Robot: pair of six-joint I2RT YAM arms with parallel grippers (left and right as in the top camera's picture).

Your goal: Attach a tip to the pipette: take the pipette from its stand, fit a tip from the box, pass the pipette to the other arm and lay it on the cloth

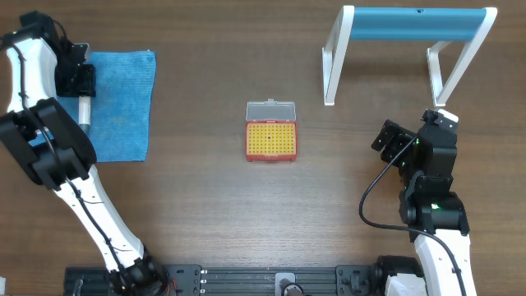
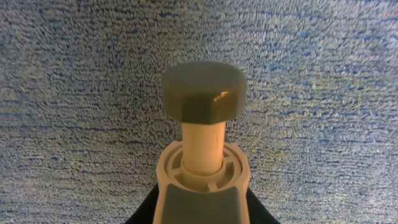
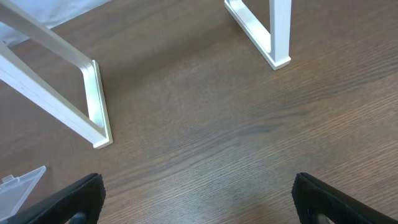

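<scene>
My left gripper (image 1: 80,82) is over the left part of the blue cloth (image 1: 123,99) and is shut on the pipette (image 1: 84,112). The pipette's white body points toward the near side along the cloth's left edge. In the left wrist view its grey plunger button (image 2: 204,91) and cream shaft stand out from between my fingers, with the cloth (image 2: 323,93) close behind. My right gripper (image 1: 393,140) stands open over bare table near the stand, with nothing between its fingers (image 3: 68,202).
The red tip box (image 1: 270,141) with yellow tips sits mid-table, its clear lid (image 1: 270,110) folded back. The white stand with a blue top bar (image 1: 415,23) is at the back right; its feet (image 3: 99,127) are close to my right gripper.
</scene>
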